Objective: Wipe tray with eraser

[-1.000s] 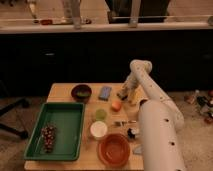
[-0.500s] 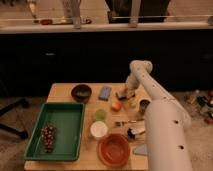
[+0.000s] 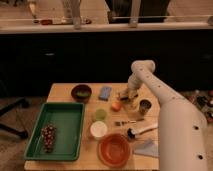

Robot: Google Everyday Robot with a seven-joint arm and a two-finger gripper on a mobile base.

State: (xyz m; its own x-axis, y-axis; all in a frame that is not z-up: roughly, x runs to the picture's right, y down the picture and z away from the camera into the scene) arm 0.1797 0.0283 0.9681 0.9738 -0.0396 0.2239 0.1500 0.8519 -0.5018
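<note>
We find the tray at the table's front left, a dark cluster lying inside it. The eraser cannot be picked out. The gripper hangs low over the table's far right, beside the blue pad, near an orange ball.

I count one green tray, two bowls, one dark and one orange, one blue pad, one fork, and my one gripper over the table's far side.
</note>
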